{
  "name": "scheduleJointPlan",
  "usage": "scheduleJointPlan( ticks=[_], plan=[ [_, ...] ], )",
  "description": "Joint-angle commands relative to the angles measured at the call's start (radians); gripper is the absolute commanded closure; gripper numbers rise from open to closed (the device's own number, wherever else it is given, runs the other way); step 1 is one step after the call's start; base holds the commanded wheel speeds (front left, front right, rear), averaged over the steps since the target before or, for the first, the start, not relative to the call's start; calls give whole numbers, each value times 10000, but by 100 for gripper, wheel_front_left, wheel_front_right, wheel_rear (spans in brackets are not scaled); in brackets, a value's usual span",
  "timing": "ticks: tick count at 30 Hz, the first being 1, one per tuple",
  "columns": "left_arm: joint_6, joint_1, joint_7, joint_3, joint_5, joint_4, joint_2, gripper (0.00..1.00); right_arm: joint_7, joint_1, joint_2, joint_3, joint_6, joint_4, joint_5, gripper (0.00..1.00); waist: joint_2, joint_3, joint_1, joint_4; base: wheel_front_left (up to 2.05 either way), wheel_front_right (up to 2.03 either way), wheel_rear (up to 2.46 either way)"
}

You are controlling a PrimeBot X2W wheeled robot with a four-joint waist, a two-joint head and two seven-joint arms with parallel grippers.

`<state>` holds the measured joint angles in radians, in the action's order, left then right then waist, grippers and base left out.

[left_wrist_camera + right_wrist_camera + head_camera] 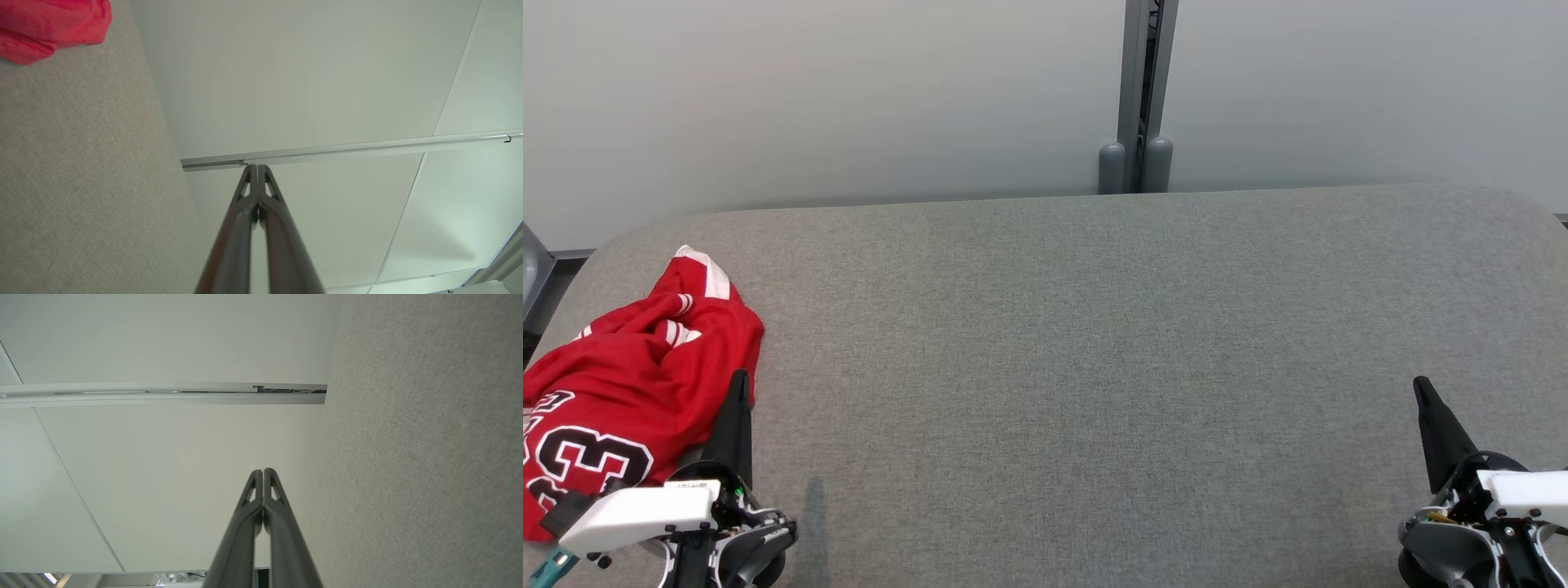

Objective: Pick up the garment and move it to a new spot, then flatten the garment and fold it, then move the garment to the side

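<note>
Both the left tool (738, 385) and the right tool (1422, 389) stand pinched narrow and empty. The crumpled red garment (621, 384) lies on the tabletop (1094, 351) at the frame's lower left, by the left tool. It would be best to open that tool wide first, then bite a bunched fold, not one layer.

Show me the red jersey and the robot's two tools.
red jersey (629, 359), head view, red cloth above the number
left tool (739, 377), head view, tips of shut fingers
right tool (1422, 384), head view, tips of shut fingers
</note>
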<state>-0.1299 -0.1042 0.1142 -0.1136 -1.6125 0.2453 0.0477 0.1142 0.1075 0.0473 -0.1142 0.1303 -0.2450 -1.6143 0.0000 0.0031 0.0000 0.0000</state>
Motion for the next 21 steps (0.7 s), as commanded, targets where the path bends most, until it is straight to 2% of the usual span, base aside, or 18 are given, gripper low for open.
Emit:
scheduleJointPlan(
  ticks=[1,21],
  plan=[
    [-32,-107,24,-24,-9,1,53,100,19,44,44,1,8,-23,28,100,0,0,0,0,0,0,0],
    [-32,-107,24,-24,-9,1,53,100,18,44,44,1,7,-23,28,100,0,0,0,0,0,0,0]
  ],
)
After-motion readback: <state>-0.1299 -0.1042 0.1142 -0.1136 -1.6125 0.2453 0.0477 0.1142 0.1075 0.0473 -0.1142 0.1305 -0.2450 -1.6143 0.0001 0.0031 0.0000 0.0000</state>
